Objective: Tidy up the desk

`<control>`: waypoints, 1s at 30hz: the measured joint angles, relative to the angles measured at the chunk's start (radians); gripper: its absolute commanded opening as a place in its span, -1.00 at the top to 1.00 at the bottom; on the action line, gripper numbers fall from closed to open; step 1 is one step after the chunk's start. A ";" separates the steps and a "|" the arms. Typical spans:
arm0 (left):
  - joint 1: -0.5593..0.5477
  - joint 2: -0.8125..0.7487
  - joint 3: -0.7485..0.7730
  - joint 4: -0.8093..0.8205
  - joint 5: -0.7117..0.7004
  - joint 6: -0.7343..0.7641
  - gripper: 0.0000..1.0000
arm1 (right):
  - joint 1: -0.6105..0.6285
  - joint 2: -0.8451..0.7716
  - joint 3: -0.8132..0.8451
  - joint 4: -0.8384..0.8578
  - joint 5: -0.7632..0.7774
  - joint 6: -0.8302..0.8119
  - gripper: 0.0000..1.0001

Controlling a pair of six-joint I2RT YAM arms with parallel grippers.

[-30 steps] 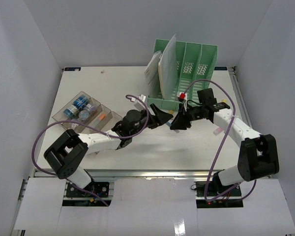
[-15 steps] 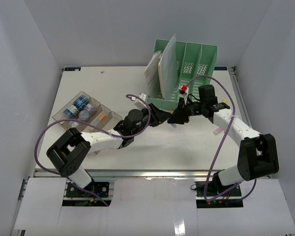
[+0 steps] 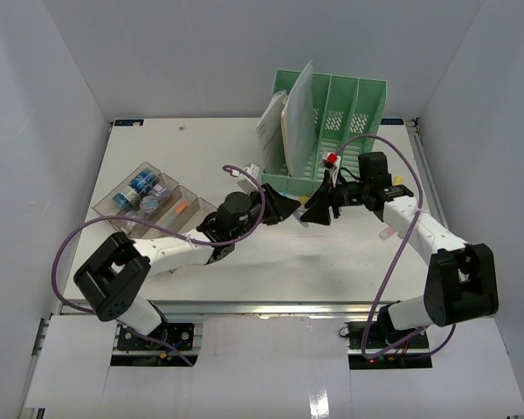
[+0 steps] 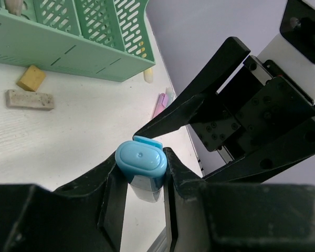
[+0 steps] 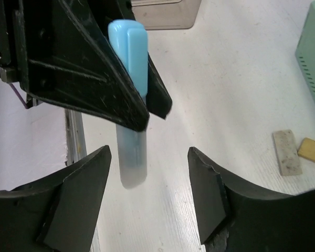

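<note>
There's the rack [image 3: 332, 131] back right on the desk [image 3: 201, 148], papers [image 3: 288, 122] in its left slot; tray [image 3: 100, 208] on the left; marker [image 5: 132, 152] before the rack, between left gripper [image 3: 288, 207] and right gripper [image 3: 313, 212].

Desk [image 3: 192, 153]: large white rectangular tabletop, flat, metal rail along near long edge.

Bright, even light from overhead; soft shadows, little glare.
Top view is sharp all over; desk [image 3: 192, 148] is close to washed-out white, with faint soft shadow beside the rack [image 3: 341, 122] and a small shiny patch on the front panel [image 3: 314, 401]. Left wrist view: marker [image 4: 142, 160] is crisp with a slight sheen on its cap, left fingers [image 4: 107, 202] dark and soft with little detail. Right wrist view: right fingers [image 5: 68, 199] slightly blurred up close; desk grain is clear.
</note>
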 measured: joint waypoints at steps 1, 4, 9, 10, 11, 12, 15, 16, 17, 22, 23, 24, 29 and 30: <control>0.001 -0.011 0.000 -0.019 0.001 0.011 0.57 | -0.007 -0.010 -0.005 -0.002 0.002 -0.008 -0.56; 0.012 -0.052 0.001 -0.113 0.007 0.074 0.58 | -0.044 -0.054 -0.029 -0.018 0.004 -0.056 -0.58; 0.077 -0.114 0.033 -0.356 0.014 0.202 0.58 | -0.132 -0.146 -0.096 -0.051 -0.023 -0.140 -0.57; 0.097 -0.121 0.053 -0.427 0.013 0.240 0.58 | -0.150 -0.159 -0.104 -0.066 -0.030 -0.164 -0.57; 0.120 -0.128 0.078 -0.509 0.008 0.285 0.59 | -0.169 -0.170 -0.109 -0.083 -0.037 -0.191 -0.57; 0.142 -0.135 0.101 -0.587 -0.003 0.323 0.59 | -0.182 -0.180 -0.114 -0.096 -0.043 -0.213 -0.57; 0.202 -0.176 0.147 -0.770 -0.052 0.430 0.58 | -0.207 -0.207 -0.134 -0.128 -0.060 -0.267 -0.57; 0.222 -0.197 0.158 -0.828 -0.075 0.463 0.58 | -0.210 -0.211 -0.138 -0.138 -0.063 -0.280 -0.57; 0.241 -0.217 0.169 -0.878 -0.098 0.493 0.57 | -0.211 -0.213 -0.140 -0.147 -0.065 -0.291 -0.56; 0.340 -0.298 0.238 -1.049 -0.225 0.627 0.52 | -0.212 -0.213 -0.141 -0.174 -0.068 -0.330 -0.56; 0.366 -0.302 0.250 -1.068 -0.247 0.649 0.52 | -0.214 -0.213 -0.142 -0.179 -0.069 -0.336 -0.56; 0.394 -0.303 0.261 -1.085 -0.270 0.671 0.52 | -0.217 -0.213 -0.143 -0.181 -0.070 -0.340 -0.56; 0.527 -0.242 0.306 -1.154 -0.346 0.754 0.52 | -0.227 -0.213 -0.144 -0.186 -0.074 -0.346 -0.56; 0.546 -0.220 0.314 -1.161 -0.357 0.768 0.52 | -0.230 -0.213 -0.145 -0.186 -0.077 -0.347 -0.56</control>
